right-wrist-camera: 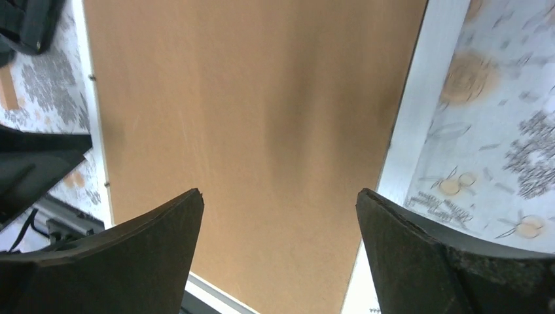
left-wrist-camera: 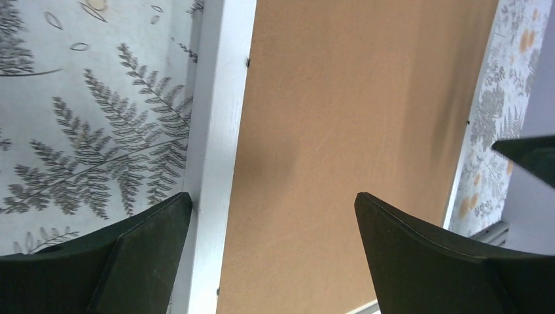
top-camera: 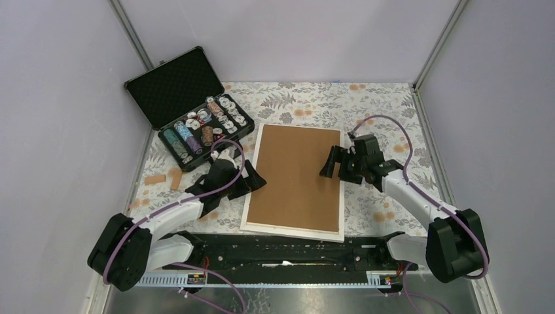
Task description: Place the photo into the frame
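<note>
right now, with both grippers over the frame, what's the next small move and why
Probably lift the right gripper straight up, clear of the backing board. It and the left gripper are open and hold nothing, and the board lies flat inside the frame. The photo shows in no view; whether it lies beneath cannot be told.

The frame (left-wrist-camera: 219,131) has a plain white rim around a backing board (top-camera: 298,176) of flat cardboard brown. The counter (top-camera: 307,101) is white, printed with grey fern leaves and pale orange blossoms. At upper left of the overhead view, the case (top-camera: 171,85) is black with dimpled black foam. Its chips (top-camera: 199,127) sit in teal, purple, brown and whitish rows. The left claw (left-wrist-camera: 273,196) and the right claw (right-wrist-camera: 279,193) are matte black, and the cables (top-camera: 393,124) are purple.
</note>
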`<action>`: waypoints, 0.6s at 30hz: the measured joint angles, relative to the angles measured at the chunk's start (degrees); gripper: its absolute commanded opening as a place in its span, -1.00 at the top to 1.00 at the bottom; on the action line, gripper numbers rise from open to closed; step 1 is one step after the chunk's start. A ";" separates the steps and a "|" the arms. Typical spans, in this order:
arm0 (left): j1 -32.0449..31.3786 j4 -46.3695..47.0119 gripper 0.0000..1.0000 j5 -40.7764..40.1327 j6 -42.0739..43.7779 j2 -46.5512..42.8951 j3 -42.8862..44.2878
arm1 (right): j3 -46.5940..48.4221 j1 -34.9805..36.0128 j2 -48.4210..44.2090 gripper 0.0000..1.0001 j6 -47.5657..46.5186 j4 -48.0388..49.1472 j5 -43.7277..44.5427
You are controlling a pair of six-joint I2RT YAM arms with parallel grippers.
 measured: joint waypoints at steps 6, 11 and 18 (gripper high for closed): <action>-0.09 4.76 -0.97 5.27 -1.51 4.74 0.02 | 12.04 0.09 7.37 -0.98 -3.30 -1.95 4.24; -1.99 10.60 -0.98 9.20 -3.63 10.45 0.79 | 26.82 0.11 24.02 -0.93 -3.82 0.07 2.78; -4.17 10.91 -0.97 9.51 -4.26 12.26 2.34 | 45.75 0.13 43.85 -0.82 -2.89 3.45 -0.61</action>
